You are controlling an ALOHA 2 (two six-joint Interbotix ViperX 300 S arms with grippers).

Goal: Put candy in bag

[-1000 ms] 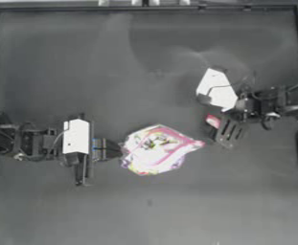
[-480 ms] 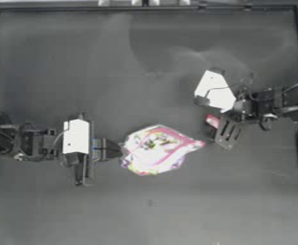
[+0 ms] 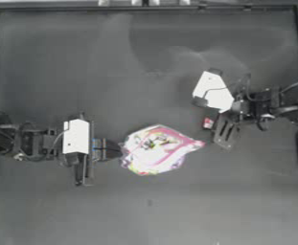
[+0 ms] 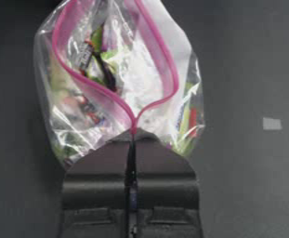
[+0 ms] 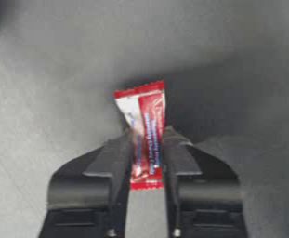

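The bag point(image 3: 156, 149) lies at the table's middle, a clear pouch with a pink zip strip and colourful sweets inside. My left gripper point(image 3: 118, 149) is shut on its left edge; in the left wrist view the jaws pinch the pink strip of the bag point(image 4: 118, 88), whose mouth gapes open. The candy point(image 5: 145, 132), a red-and-white wrapped stick, is clamped between the jaws of my right gripper point(image 5: 147, 139). From above the candy point(image 3: 209, 123) shows as a small red spot just up and right of the bag, at my right gripper point(image 3: 212, 125).
A small white mark point(image 4: 272, 123) sits on the dark table beside the bag. The table's raised rim point(image 3: 144, 6) runs along the far edge.
The right gripper with the candy has shifted only slightly. The left gripper and bag have stayed put.
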